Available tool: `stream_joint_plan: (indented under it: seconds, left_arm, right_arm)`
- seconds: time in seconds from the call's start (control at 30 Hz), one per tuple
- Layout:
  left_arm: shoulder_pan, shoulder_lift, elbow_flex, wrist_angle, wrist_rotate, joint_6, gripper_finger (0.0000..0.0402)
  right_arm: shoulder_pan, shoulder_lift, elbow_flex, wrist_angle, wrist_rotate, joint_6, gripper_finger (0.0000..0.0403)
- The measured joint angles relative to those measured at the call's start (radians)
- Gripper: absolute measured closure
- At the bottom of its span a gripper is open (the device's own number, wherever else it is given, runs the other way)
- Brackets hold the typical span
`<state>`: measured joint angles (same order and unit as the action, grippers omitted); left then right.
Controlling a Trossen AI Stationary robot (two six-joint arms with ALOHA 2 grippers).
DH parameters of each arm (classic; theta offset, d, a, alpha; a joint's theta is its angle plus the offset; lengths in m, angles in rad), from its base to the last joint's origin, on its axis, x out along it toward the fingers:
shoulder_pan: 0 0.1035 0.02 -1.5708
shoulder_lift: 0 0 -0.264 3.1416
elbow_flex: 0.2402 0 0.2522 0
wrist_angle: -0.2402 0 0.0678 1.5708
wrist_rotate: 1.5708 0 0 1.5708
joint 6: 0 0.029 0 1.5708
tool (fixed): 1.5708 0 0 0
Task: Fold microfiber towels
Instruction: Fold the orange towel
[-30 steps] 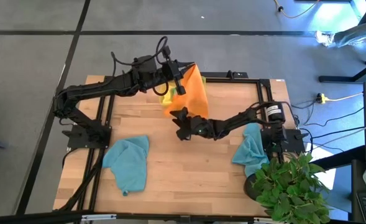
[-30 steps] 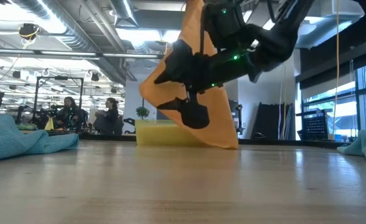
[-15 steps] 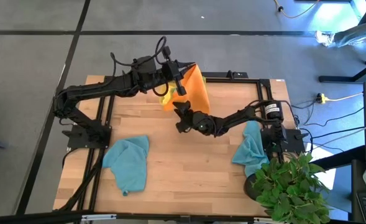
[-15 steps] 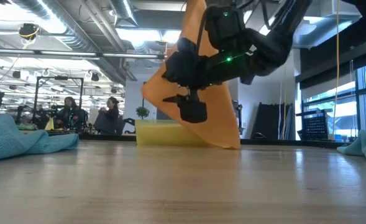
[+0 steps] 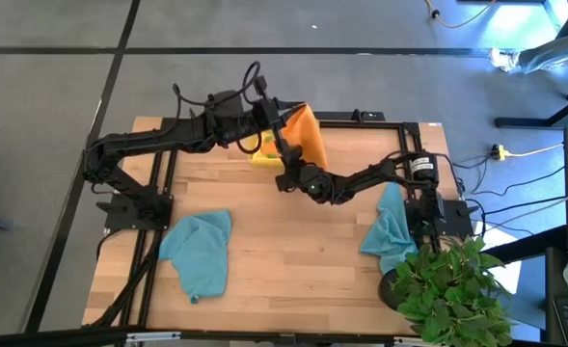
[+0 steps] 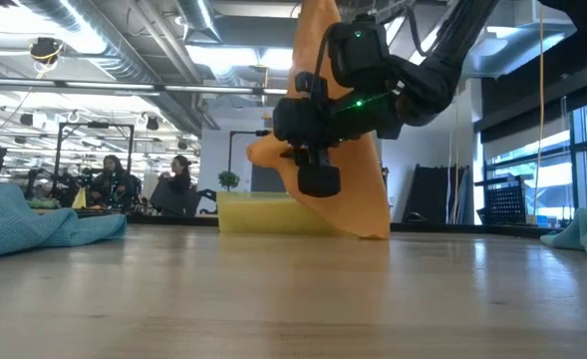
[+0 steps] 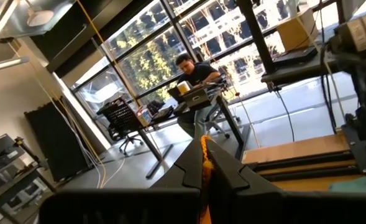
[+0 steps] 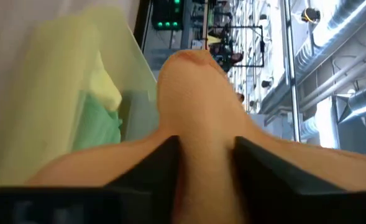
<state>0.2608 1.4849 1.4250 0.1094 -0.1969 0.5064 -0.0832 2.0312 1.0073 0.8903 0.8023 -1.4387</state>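
**Midway: orange towel hanging between two grippers**

Now both arms are working on the orange towel (image 5: 306,135), which is hanging in the air over the far middle of the table, just in front of the yellow plastic tray (image 6: 263,212). The left gripper (image 5: 282,136) is pinching the cloth's top edge with its fingers fully closed, as the thin orange strip between them in its wrist view is showing. The right gripper (image 5: 285,178) is sitting lower on the same cloth; in its wrist view the orange fabric is bulging up between its two dark fingers (image 8: 158,165), so the jaws are standing partly closed around a lower corner or fold.

By my judgement, the step in hand is the spreading-out of this towel before the first fold. The next move is calling for a firm hold from the right gripper, then both arms drawing apart and lowering the cloth flat onto the bare wood on the near side of the grippers.

Two teal towels are waiting well apart from the grippers, one (image 5: 199,253) toward the left arm's base, one (image 5: 388,231) by the right arm's base. A green towel (image 8: 99,127) and a yellow one (image 8: 108,84) are lying inside the tray, mostly covered. Whether the right fingers are truly gripping or only enclosing the cloth is hard to make out.
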Motion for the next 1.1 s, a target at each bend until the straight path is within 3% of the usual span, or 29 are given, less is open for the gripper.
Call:
stream_joint_plan:
  seconds: [0.17, 0.23, 0.5, 0.6, 0.83, 0.97, 1.1]
  left_arm:
    - [0.028, 0.000, 0.000, -0.033, 0.000, -0.003, 0.0402]
    - [0.039, 0.000, 0.000, -0.057, -0.001, -0.004, 0.0402]
    - [0.086, -0.008, -0.001, -0.182, -0.105, 0.024, 0.0402]
    - [0.103, -0.029, -0.001, -0.233, -0.115, 0.024, 0.0402]
    - [0.122, -0.077, -0.001, -0.347, -0.124, 0.020, 0.0402]
    - [0.121, -0.093, -0.001, -0.384, -0.123, 0.024, 0.0402]
    - [0.121, -0.107, 0.000, -0.434, -0.120, 0.026, 0.0402]
  right_arm:
    - [0.046, 0.000, 0.000, -0.002, -0.003, 0.006, 0.0372]
    - [0.066, 0.000, 0.000, -0.002, 0.000, 0.010, 0.0391]
    - [0.144, -0.077, 0.000, -0.120, -0.045, 0.172, 0.0397]
    - [0.156, -0.166, 0.000, -0.276, -0.142, 0.329, 0.0399]
    - [0.135, -0.421, -0.002, -0.703, -0.478, 0.655, 0.0400]
    - [0.082, -0.555, -0.022, -0.803, -0.636, 0.737, 0.0401]
    - [0.015, -0.689, -0.086, -0.815, -0.708, 0.759, 0.0401]
